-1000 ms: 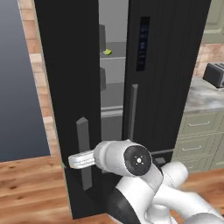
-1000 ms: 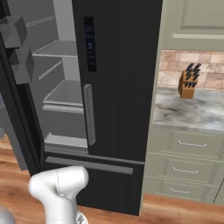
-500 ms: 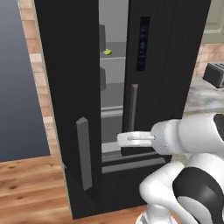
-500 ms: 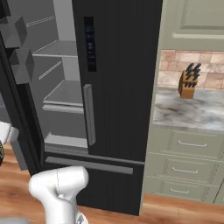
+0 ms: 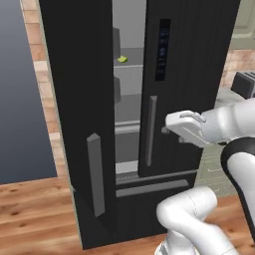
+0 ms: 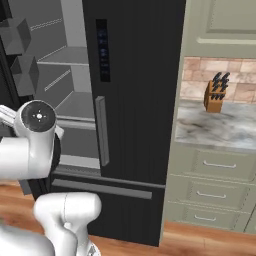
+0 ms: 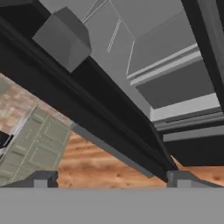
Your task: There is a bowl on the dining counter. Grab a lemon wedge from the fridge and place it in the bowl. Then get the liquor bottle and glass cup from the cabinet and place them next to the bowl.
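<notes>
Fridge open, lemon wedge not yet reached.

The fridge (image 5: pixel 194 60) is seen with its left door swung out; the lemon wedge (image 5: pixel 122 59) lies on an upper shelf inside, near the shelf's front edge. The gripper (image 7: pixel 112 178) is held empty in front of the right door at handle level, its fingertips (image 7: pixel 43 178) spread wide apart. From the jaws the wedge is judged to lie up and to the left, deeper in the compartment, well apart. Its long axis cannot be told; it is too small. The hand view is aimed at the lower shelves and the open door's edge, so a raise and a turn inward are judged necessary first.
</notes>
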You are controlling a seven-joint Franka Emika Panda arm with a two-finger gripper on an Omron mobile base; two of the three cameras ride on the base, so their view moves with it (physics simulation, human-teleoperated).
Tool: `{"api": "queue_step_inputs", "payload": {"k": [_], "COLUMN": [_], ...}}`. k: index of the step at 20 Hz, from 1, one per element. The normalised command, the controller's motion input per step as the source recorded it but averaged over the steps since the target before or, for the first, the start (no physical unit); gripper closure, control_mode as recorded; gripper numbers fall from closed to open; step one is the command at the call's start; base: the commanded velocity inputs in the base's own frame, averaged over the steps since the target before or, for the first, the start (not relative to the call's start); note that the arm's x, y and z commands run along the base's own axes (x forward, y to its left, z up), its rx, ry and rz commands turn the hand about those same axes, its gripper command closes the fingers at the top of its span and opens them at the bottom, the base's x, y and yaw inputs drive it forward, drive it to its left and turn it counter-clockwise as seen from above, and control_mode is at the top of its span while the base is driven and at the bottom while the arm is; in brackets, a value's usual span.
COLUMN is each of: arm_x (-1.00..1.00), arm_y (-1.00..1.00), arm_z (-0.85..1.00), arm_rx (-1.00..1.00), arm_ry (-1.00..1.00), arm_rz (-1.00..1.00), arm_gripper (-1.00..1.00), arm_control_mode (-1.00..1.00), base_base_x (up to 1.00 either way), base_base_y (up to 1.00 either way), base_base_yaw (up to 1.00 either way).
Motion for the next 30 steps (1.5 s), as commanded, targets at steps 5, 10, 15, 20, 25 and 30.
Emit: {"api": "queue_step_inputs", "payload": {"k": [5, 10, 15, 20, 25, 30], "arm_x": [0.97, 1.00, 0.70, 0.52, 0.46, 0.03], "arm_y": [0.00, 0.04, 0.28, 0.45, 0.53, 0.48], "arm_z": [0.00, 0.18, 0.44, 0.46, 0.34, 0.18], "arm_rx": [0.25, 0.24, 0.18, 0.12, 0.07, 0.04], "arm_ry": [0.04, 0.08, 0.08, 0.10, 0.12, 0.10], "arm_rz": [0.00, 0.00, 0.00, 0.00, 0.00, 0.00], "arm_gripper": [-1.00, -1.00, -1.00, -1.00, -1.00, -1.00], "arm_control_mode": [-1.00, -1.00, -1.00, -1.00, -1.00, -1.00], "base_base_x": [0.00, 0.00, 0.00, 0.00, 0.00, 0.00], "base_base_y": [0.00, 0.00, 0.00, 0.00, 0.00, 0.00], "base_base_yaw": [0.00, 0.00, 0.00, 0.00, 0.00, 0.00]}}
